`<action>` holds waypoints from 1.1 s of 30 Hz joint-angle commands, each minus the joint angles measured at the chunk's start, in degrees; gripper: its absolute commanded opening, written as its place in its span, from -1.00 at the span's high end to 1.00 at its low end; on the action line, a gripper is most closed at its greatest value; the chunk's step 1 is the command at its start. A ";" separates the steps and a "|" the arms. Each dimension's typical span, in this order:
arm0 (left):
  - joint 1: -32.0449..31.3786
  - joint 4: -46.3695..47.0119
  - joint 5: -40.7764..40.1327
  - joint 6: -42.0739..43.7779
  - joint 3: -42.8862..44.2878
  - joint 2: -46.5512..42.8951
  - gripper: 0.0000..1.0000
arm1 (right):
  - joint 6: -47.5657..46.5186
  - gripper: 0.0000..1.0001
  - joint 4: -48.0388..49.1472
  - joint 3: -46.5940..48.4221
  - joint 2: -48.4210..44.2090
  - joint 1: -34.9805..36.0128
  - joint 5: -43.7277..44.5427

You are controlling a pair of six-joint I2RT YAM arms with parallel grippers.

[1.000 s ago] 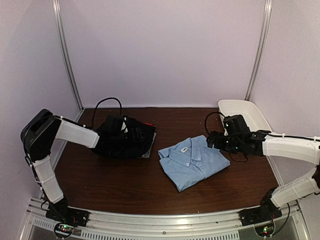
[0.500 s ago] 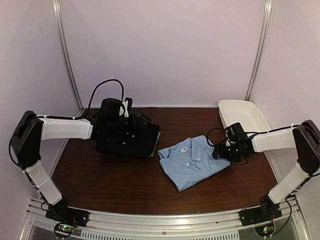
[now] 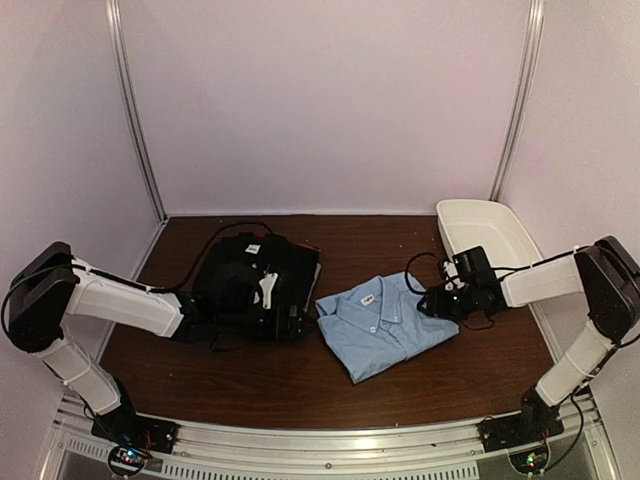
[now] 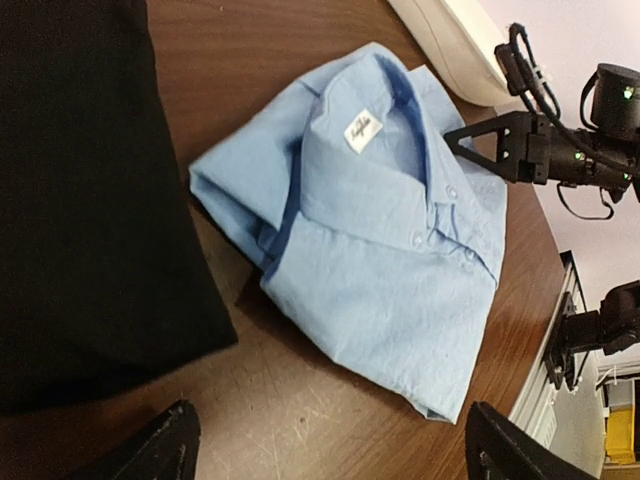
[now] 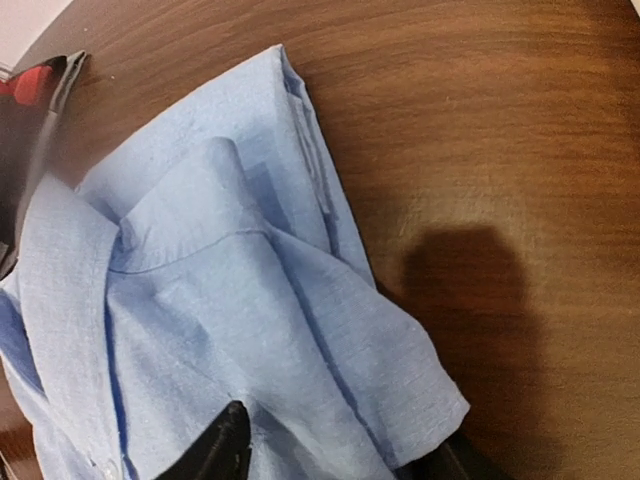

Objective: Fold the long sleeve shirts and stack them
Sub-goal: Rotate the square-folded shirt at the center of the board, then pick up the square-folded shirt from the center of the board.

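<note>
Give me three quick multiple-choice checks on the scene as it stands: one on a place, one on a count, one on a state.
1. Where does the light blue shirt lie relative to the black shirt?
A. On top of it
B. Beside it on the table, toward the right arm's side
C. Underneath it

2. How many shirts are in view?
A. Four
B. Three
C. Two

3. How does the left gripper stand?
A. Open, nothing between its fingers
B. Shut on the black shirt
C. Shut on the light blue shirt

Answers:
1 B: the top view shows both lying flat side by side, and the left wrist view shows bare wood between them.
2 C: only one black and one light blue shirt appear in any view.
3 A: in the left wrist view its fingertips stand wide apart with nothing between them.
</note>
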 commanded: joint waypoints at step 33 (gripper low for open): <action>-1.26 22.89 13.28 -10.38 3.82 23.48 0.23 | 17.25 0.05 18.22 -18.42 -2.56 10.91 -9.31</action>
